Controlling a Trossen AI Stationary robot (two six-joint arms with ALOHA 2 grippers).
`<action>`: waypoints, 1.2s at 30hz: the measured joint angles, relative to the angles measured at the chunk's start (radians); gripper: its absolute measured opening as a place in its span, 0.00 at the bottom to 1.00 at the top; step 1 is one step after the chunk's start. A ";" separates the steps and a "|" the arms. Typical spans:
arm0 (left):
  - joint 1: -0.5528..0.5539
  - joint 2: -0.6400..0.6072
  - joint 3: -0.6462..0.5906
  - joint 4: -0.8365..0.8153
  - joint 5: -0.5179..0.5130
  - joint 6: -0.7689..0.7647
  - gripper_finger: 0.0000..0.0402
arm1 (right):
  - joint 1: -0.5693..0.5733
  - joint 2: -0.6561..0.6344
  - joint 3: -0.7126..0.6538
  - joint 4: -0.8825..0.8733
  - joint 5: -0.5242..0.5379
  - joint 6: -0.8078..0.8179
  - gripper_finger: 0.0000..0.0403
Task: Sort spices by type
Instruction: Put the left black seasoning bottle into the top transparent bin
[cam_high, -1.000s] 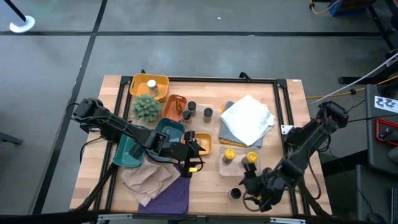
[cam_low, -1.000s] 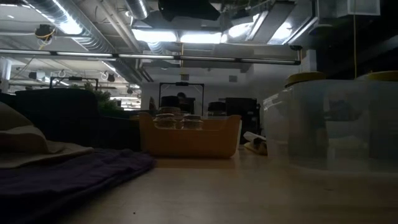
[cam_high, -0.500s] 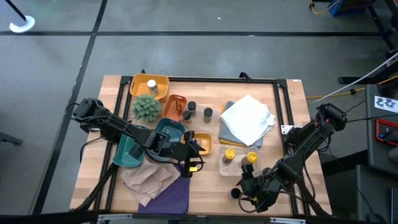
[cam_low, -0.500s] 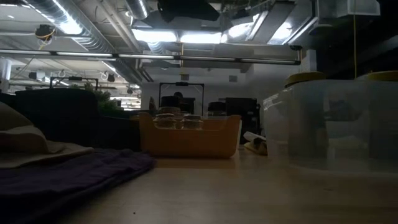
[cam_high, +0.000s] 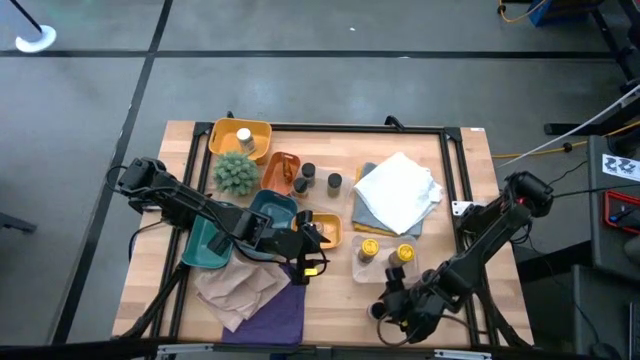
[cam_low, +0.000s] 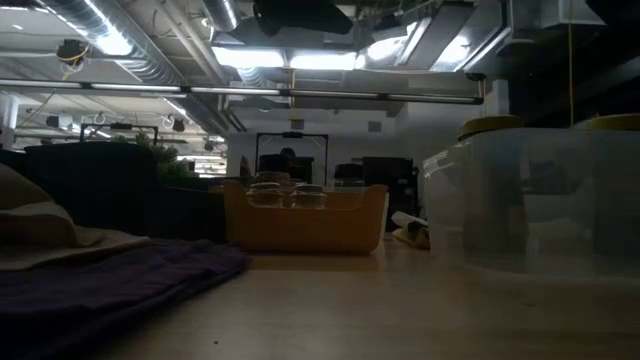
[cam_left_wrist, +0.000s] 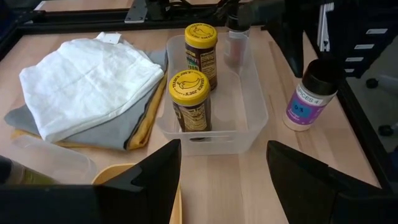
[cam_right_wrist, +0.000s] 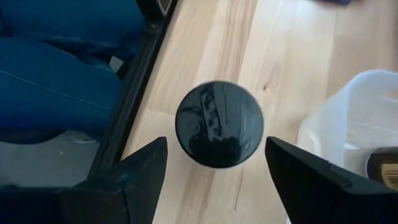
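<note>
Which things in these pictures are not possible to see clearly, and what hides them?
- Black-lidded jar: right wrist view looks down on the lid, label hidden.
- Its label: left wrist view, print too small.
- Clear bin: low view, cut off by the edge.
- Jars in yellow tray: low view, wall hides them.

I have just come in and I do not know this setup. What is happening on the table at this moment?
A two-armed robot is sorting spice jars. The right pincer hangs open directly above a black-lidded jar standing near the table's front edge, beside a clear bin that holds two yellow-lidded jars. It has not gripped the jar yet. The left pincer waits open near the table's middle, holding nothing.
</note>
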 joint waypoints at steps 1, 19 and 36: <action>0.000 0.000 0.000 0.000 0.000 0.000 0.55 | 0.000 0.008 0.000 0.001 0.000 0.000 0.67; 0.000 0.000 0.000 0.002 0.000 0.025 0.55 | -0.015 0.143 0.000 0.164 0.001 -0.052 0.62; 0.007 -0.112 -0.001 -0.072 -0.030 0.051 0.55 | -0.073 0.136 0.032 0.225 -0.070 -0.051 0.53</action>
